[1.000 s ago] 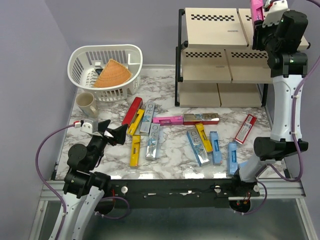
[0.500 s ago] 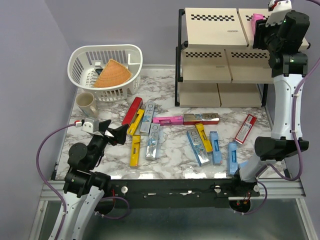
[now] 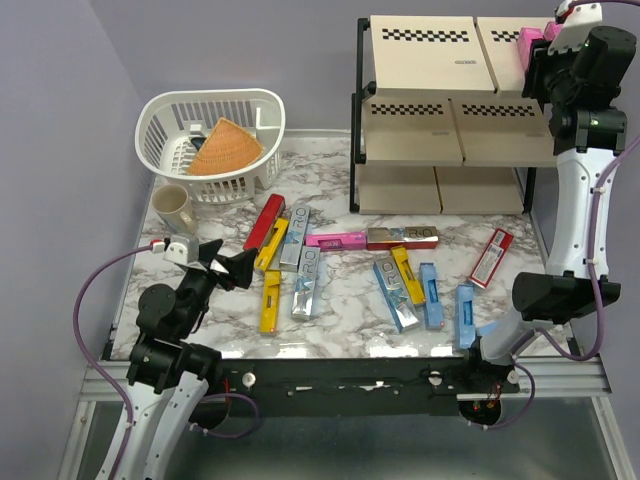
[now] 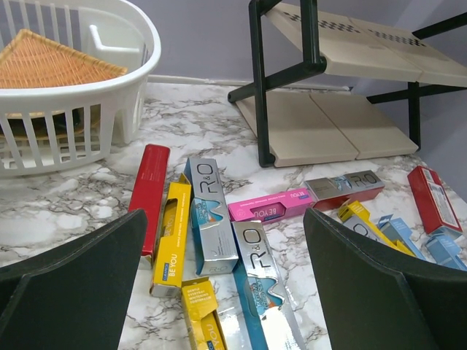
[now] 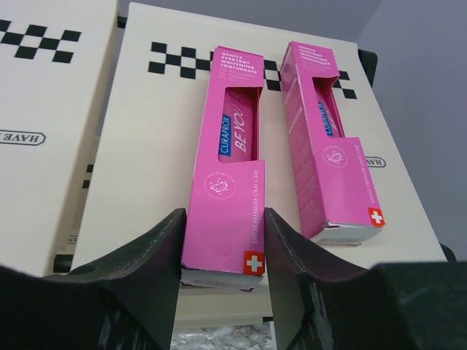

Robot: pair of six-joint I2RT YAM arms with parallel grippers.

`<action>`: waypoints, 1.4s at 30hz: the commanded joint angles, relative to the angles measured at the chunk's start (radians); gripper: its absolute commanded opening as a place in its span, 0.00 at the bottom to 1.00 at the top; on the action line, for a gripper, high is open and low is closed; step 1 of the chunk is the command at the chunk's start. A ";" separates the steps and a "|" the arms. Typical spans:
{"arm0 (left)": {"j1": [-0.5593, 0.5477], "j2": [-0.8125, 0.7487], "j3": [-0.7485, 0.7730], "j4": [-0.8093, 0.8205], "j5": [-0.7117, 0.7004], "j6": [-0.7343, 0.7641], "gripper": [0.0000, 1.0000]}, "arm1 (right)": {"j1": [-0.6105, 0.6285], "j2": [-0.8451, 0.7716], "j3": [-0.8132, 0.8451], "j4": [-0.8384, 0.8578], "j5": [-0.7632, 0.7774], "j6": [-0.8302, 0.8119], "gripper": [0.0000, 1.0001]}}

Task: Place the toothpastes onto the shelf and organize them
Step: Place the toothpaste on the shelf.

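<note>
**Top view:** the right arm (image 3: 575, 200) covers the right end of the shelf (image 3: 430, 60). Only a sliver of the pink carton (image 3: 527, 38) on the shelf's top tier shows.

**Right wrist view:** whether the right tool (image 5: 223, 217) presses that carton or merely flanks it cannot be told.

**Left wrist view:** the shelf's upper part and the basket (image 4: 149, 44), left of the shelf, run off the frame.

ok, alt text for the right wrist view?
A pink toothpaste carton lies on the beige shelf panel, the right gripper fingers against both its sides. A second pink carton lies alongside to its right, not touching it. A checkered strip crosses the panel's far end.
</note>
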 commanded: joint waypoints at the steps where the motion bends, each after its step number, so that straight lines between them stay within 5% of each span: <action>1: -0.004 0.012 0.012 0.023 0.027 0.005 0.99 | -0.043 -0.028 -0.007 0.071 -0.067 -0.004 0.53; 13: -0.003 0.020 0.012 0.023 0.027 0.005 0.99 | -0.054 -0.037 -0.023 0.116 -0.062 -0.016 0.62; 42: 0.000 0.021 0.012 0.021 0.027 0.007 0.99 | -0.083 -0.014 -0.073 0.206 -0.018 -0.081 0.44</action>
